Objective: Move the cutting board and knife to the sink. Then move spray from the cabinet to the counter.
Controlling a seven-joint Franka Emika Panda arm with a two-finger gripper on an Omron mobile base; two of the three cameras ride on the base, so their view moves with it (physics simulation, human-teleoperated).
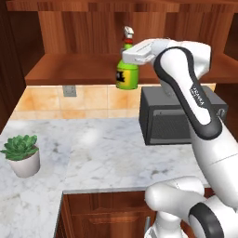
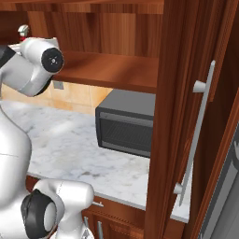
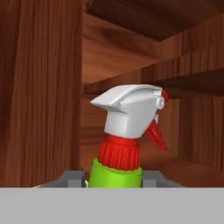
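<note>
The hand (image 1: pixel 126 55) covers the spray's (image 1: pixel 127 74) neck; fingertips hidden.

Looking forward from behind the arm, sharing the counter (image 1: pixel 102 148) and cabinet (image 2: pixel 107 70); peering close along the hand

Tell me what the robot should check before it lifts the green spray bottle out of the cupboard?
1. Pincer around the spray bottle: ok, a finger sits on each side of its green neck.
2. Bottle upright: ok.
3. Bottle off the cabinet shelf: cannot tell.
4. Free landing spot on the counter: ok, bare marble between the potted plant and the black oven.
5. Grip firm enough: cannot tell.
</note>
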